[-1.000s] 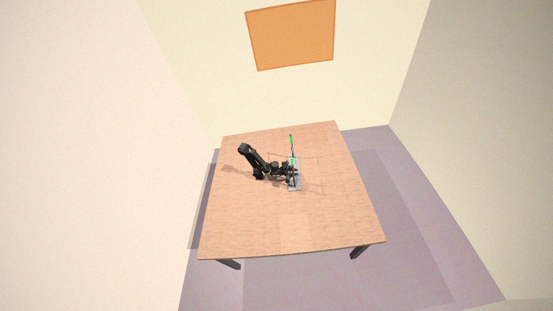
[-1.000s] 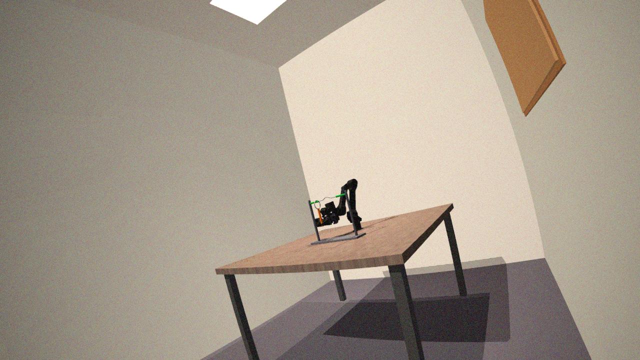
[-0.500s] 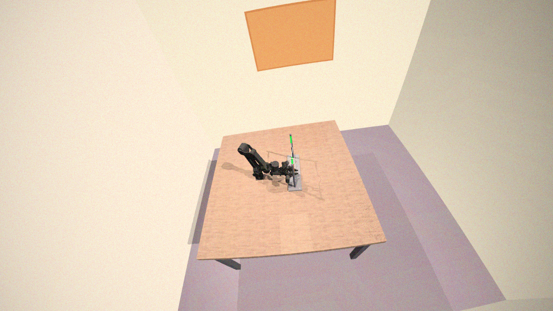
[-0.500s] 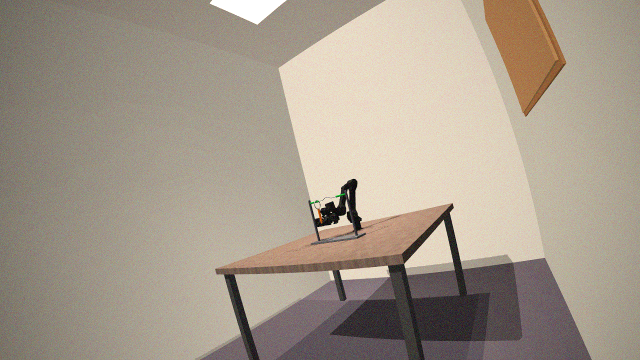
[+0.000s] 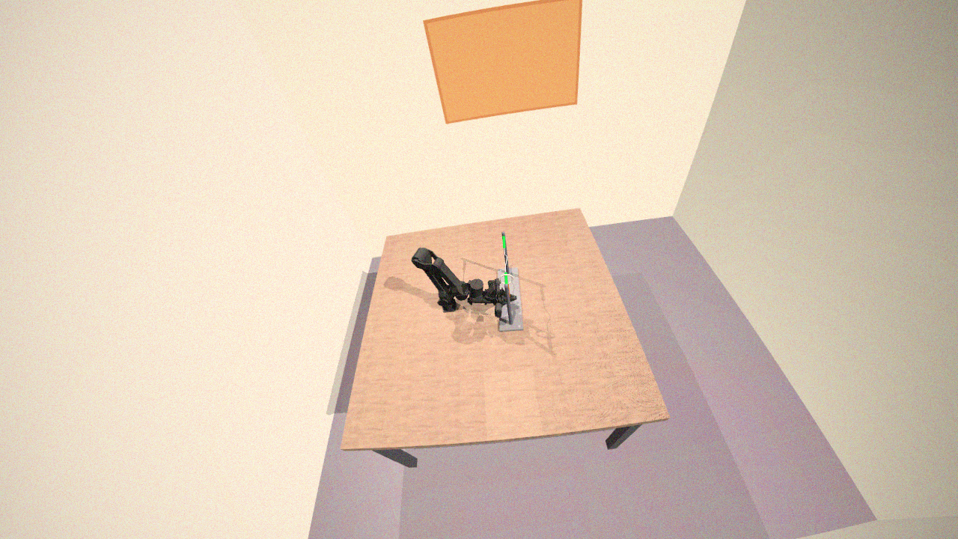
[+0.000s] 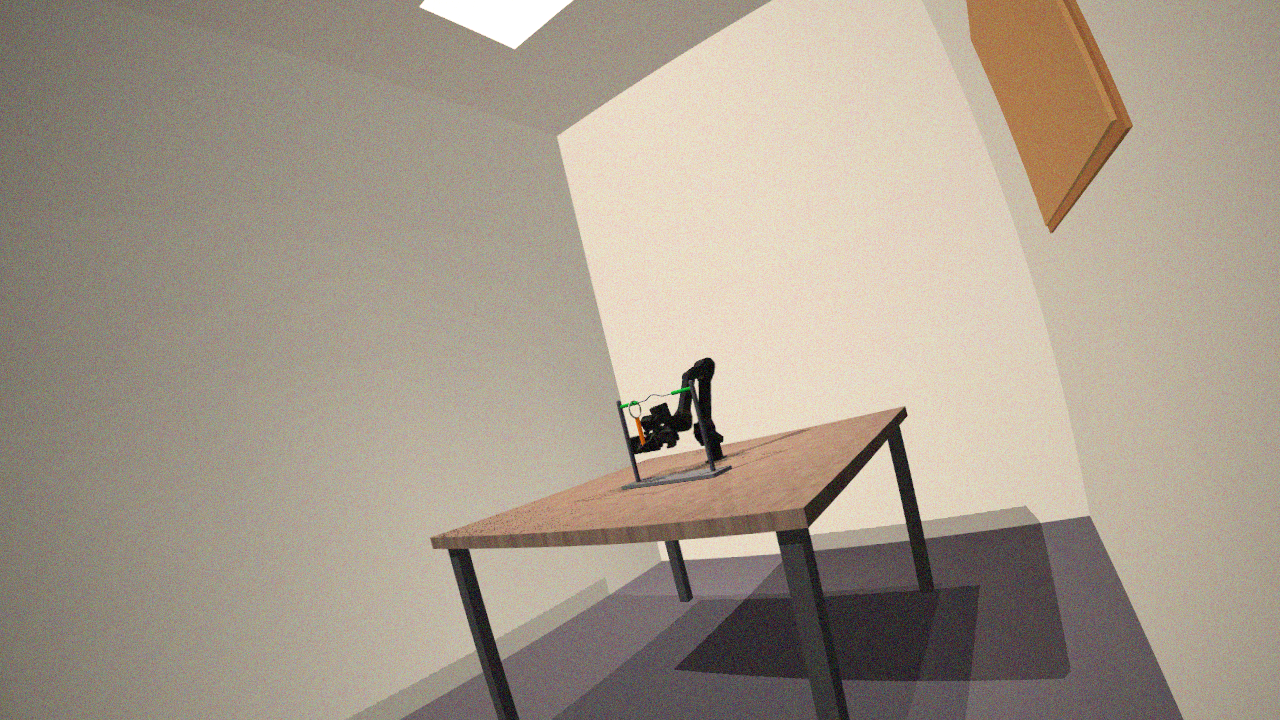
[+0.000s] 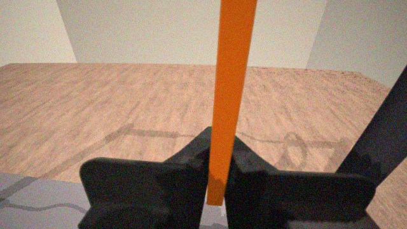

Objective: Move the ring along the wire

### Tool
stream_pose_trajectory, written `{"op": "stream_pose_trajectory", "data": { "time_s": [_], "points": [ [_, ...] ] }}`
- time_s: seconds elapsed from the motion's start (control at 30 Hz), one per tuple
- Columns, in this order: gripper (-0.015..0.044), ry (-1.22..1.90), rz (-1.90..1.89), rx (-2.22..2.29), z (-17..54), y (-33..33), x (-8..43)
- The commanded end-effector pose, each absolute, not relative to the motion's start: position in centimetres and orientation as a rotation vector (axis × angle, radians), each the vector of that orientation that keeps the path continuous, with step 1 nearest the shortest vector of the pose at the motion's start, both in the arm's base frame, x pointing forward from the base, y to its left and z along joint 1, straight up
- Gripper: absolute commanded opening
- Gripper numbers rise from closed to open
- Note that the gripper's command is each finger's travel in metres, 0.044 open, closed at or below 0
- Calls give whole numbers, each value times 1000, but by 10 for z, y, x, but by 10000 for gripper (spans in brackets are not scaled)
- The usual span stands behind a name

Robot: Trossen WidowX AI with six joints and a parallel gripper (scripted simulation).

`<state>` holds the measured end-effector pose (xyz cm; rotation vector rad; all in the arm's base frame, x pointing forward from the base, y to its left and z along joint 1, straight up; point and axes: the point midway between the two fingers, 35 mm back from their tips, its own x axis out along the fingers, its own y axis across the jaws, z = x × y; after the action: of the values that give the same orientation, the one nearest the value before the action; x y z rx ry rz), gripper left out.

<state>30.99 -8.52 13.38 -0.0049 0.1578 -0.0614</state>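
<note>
Gripping the orange handle [image 7: 229, 95] near its lower end, the fingers press it from both sides. Handle upright, just beside the near post [image 7: 378, 137]; ring [image 6: 634, 409] on green wire [image 6: 629, 402] beside that post.

Two posts [image 6: 626, 443], one ring [image 6: 634, 410], one handle [image 7: 227, 102], one gripper [image 7: 216, 165].

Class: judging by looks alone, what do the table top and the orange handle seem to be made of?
Table top: looks like wood with a matt finish, given its brown grain streaks. Orange handle: probably plastic or painted; flat, even colour, no grain or shine. The end effector is shut on it.
</note>
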Motion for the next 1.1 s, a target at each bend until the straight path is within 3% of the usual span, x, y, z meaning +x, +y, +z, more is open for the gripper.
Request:
{"op": "stream_pose_trajectory", "data": {
  "time_s": [0.0,1.07],
  "points": [
    [-150,158,-62,-5,134,-85,310],
    [-150,157,-55,-9,154,-86,310]
  ]
}}
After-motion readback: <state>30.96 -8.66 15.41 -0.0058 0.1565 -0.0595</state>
